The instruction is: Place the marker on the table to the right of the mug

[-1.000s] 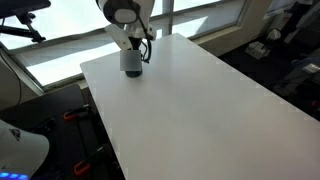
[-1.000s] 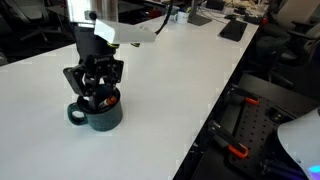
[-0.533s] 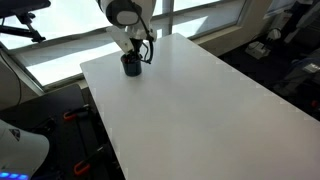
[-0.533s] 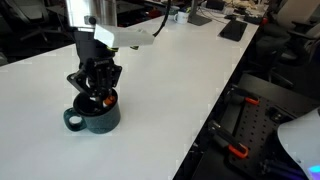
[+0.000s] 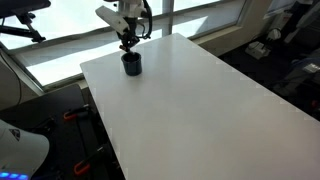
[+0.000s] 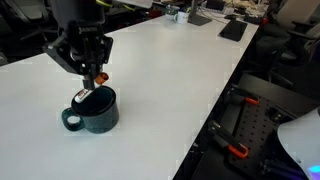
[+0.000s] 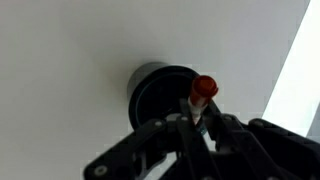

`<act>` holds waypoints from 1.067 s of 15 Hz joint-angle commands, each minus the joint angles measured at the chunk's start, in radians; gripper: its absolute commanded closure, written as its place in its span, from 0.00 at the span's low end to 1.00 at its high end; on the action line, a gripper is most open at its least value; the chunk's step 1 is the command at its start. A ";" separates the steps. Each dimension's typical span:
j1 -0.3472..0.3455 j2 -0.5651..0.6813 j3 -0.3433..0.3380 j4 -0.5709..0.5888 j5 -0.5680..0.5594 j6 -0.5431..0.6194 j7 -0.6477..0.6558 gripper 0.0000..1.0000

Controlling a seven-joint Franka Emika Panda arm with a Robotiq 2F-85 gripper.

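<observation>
— wrist view: the marker (image 7: 204,90) stands red-capped between our fingers, right over the dark mug (image 7: 152,95). how do we think it will handle?

— light, stiff and smooth-sided, so we judge it could swivel or slip in a narrow pinch. we have it by the barrel just below the cap, and that seems the place to keep hold. once laid flat it may roll.

— and the gripper (image 6: 94,70)?

— clenched on the marker. the marker hangs in the air, its lower end close by the mug's mouth in an exterior view. whether it is wholly clear of the rim we cannot tell.

— what differs from half a second ago?

— back then the fingers were down inside the mug. now the gripper has risen and the marker has come up with it. the mug sits where it was on the white table (image 6: 190,70), close to one corner.
</observation>
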 commanded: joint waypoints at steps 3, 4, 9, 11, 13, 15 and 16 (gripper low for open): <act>0.050 -0.233 -0.034 -0.150 -0.160 0.061 0.257 0.95; 0.046 -0.255 -0.042 -0.178 -0.201 0.085 0.316 0.95; -0.014 -0.272 -0.086 -0.315 -0.487 0.196 0.662 0.95; -0.049 -0.241 -0.113 -0.338 -0.650 0.214 0.828 0.95; -0.075 -0.194 -0.144 -0.321 -0.832 0.199 0.994 0.95; -0.067 -0.137 -0.168 -0.279 -1.019 0.179 1.157 0.95; -0.062 -0.104 -0.176 -0.257 -1.115 0.171 1.240 0.95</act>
